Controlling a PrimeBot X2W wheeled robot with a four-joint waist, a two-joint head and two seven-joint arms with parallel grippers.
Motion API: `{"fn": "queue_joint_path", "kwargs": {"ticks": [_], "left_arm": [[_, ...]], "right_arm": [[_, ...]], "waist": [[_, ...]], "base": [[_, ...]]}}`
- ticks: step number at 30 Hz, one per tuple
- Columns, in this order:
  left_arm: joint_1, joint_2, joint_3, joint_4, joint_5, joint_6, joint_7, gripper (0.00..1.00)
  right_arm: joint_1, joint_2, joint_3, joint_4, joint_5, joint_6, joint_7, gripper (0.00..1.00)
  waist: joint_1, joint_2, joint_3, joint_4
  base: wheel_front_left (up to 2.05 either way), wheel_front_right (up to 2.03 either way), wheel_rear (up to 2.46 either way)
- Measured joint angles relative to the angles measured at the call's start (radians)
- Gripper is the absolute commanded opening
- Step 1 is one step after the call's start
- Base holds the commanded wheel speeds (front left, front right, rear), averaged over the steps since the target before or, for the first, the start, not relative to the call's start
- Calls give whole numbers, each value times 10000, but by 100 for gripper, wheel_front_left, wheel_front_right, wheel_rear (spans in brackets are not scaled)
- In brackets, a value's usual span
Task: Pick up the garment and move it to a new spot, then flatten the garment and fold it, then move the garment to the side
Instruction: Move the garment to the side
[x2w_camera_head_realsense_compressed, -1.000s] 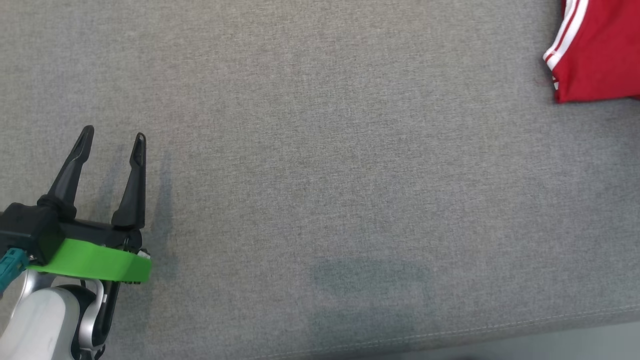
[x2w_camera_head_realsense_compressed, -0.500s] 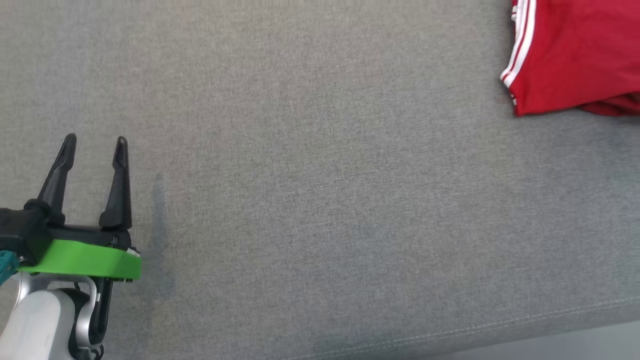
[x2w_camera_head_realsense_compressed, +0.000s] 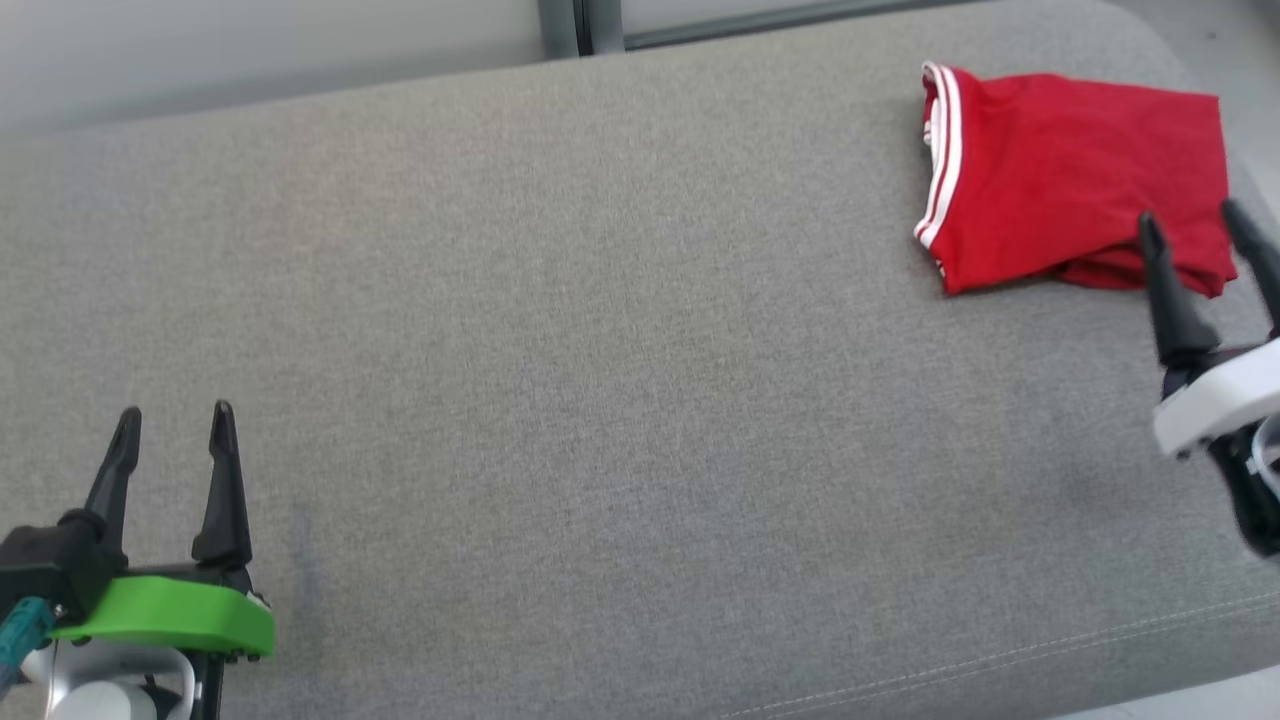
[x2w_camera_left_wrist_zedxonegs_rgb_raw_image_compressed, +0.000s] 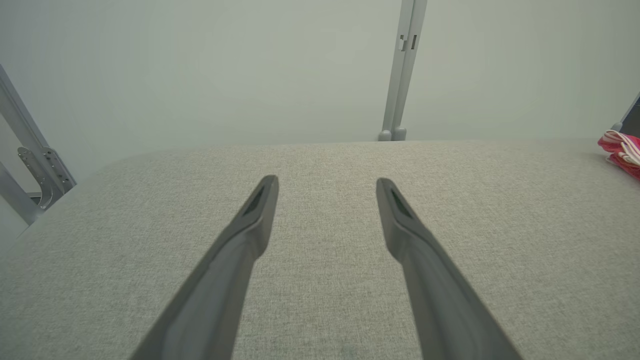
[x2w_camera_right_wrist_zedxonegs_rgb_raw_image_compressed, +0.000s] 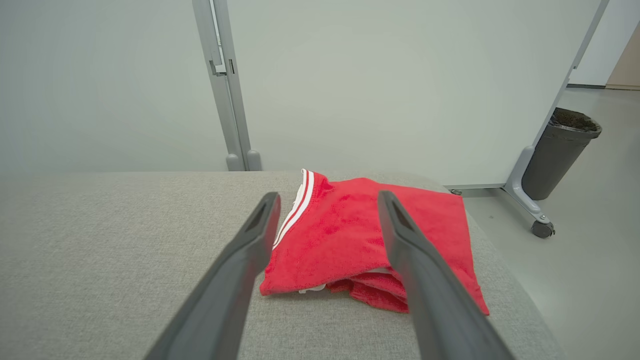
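Brought into frame by a shifted camera: red garment (x2w_camera_head_realsense_compressed: 1075, 180) at two o'clock on grey cushion (x2w_camera_head_realsense_compressed: 600, 350), right gripper (x2w_camera_head_realsense_compressed: 1190, 220) spread beside it, left gripper (x2w_camera_head_realsense_compressed: 175, 420) spread at eight. Seemingly folded, set aside.

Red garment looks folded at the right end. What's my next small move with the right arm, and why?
Likely draw the right gripper back toward rest: the red garment lies folded at the right end of the grey fabric surface, and the gripper stands open, holding nothing.

Grey fabric bench (x2w_camera_head_realsense_compressed: 600, 350); pale partition panels (x2w_camera_right_wrist_zedxonegs_rgb_raw_image_compressed: 400, 75) behind, metal post (x2w_camera_right_wrist_zedxonegs_rgb_raw_image_compressed: 225, 85); dark bin (x2w_camera_right_wrist_zedxonegs_rgb_raw_image_compressed: 557, 155) on floor (x2w_camera_right_wrist_zedxonegs_rgb_raw_image_compressed: 590, 280).
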Motion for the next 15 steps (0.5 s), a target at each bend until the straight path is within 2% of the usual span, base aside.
{"fn": "queue_joint_path", "kwargs": {"ticks": [4,9,15], "left_arm": [[377,-23,-38,190,138,0,0,100],[681,-56,-130,209,242,2,-2,100],[994,-115,-92,105,466,79,-10,100]], "right_arm": [[762,328,117,-186,-105,-73,-29,100],[1822,412,268,-324,-303,-88,-29,100],[2428,886,385,-780,-476,-157,-75,100]], "waist": [[0,0,-566,-28],[0,0,-1193,28],[0,0,-1602,273]], "base": [[0,0,0],[0,0,0],[0,0,0]]}}
